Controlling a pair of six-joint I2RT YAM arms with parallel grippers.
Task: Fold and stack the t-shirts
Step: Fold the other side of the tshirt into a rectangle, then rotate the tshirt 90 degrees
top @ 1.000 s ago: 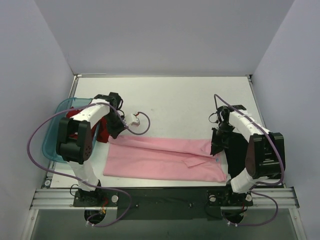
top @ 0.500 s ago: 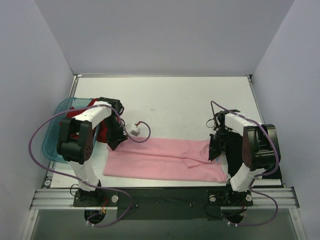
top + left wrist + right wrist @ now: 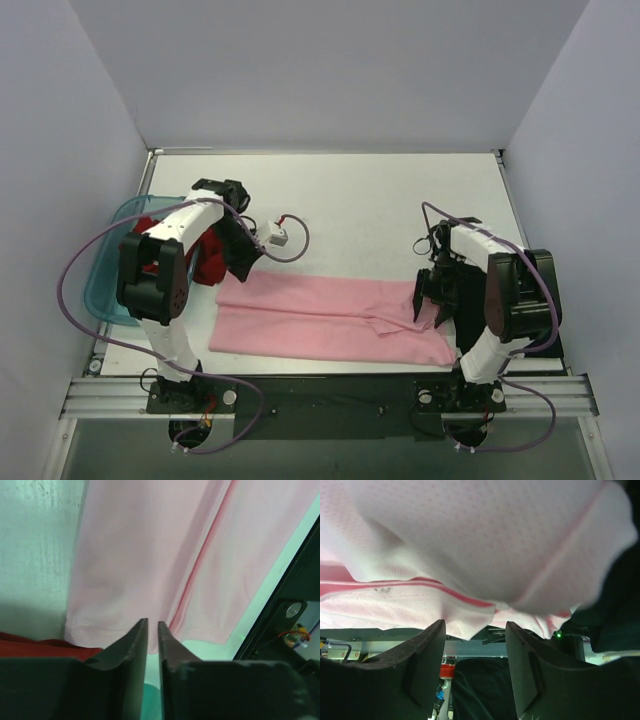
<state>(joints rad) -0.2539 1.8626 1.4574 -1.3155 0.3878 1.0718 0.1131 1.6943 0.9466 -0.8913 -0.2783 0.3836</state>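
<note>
Left fingers [image 3: 131, 647] stood with only a narrow slit between them and nothing in it, poised above the left end of the light pink t-shirt [image 3: 320, 320], near its far corner. Right fingers [image 3: 426, 665] were spread wide at the shirt's other end; a loose pink hem drooped toward the gap between them, but neither finger pinched it. The pink t-shirt lay folded lengthwise into a long band across the near part of the tabletop [image 3: 350, 200], its near edge running close to the metal rail [image 3: 320, 395] at the front. Its far edge ran roughly level from one arm to the other. A doubled fold line showed along its length in the left wrist view. The band's left short edge stopped just beside the dark red t-shirt [image 3: 208, 262], which spilled over the rim of the teal bin [image 3: 100, 285] at the tabletop's left side. The right short edge met the black t-shirt [image 3: 468, 318], lying under the right arm. Beyond the pink shirt's far edge, a broad stretch of white tabletop reached to the back wall, crossed by both arms' purple cables [image 3: 295, 245].
</note>
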